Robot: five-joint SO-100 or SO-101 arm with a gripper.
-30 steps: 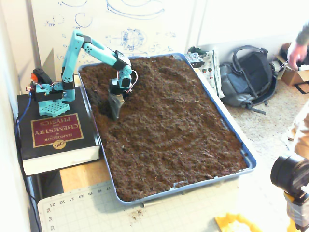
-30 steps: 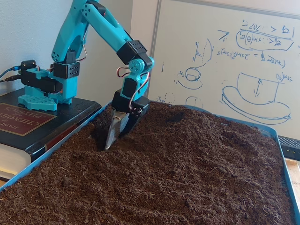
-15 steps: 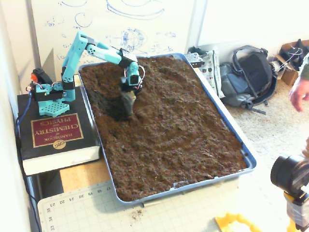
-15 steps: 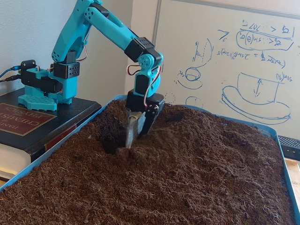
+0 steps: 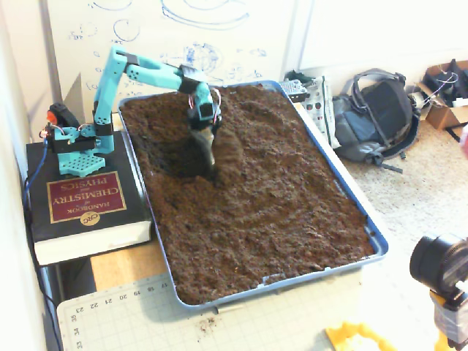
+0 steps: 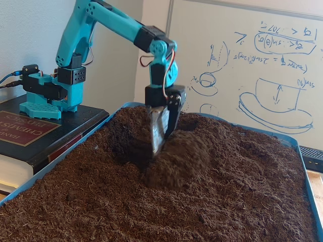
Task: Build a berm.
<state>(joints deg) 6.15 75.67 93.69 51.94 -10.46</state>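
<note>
Where the turquoise arm (image 6: 108, 22) reaches out from its base on the thick chemistry handbook (image 5: 86, 199), points the pincer (image 6: 157, 147) straight down into the dark soil filling the blue tray (image 5: 376, 238). Shows fingers pressed close together with a flat metal blade (image 6: 160, 128) as the front one, tip touching the soil; cannot tell whether anything sits between them. Pushes against the berm (image 6: 176, 160), here a rounded heap of loose soil just right of the blade in the low fixed view, in the tray's far-left part near the arm. Leaves a darker hollow (image 5: 172, 157) just left of the pincer (image 5: 207, 162) in the high fixed view. Backs onto a scribbled whiteboard (image 6: 262, 60).
</note>
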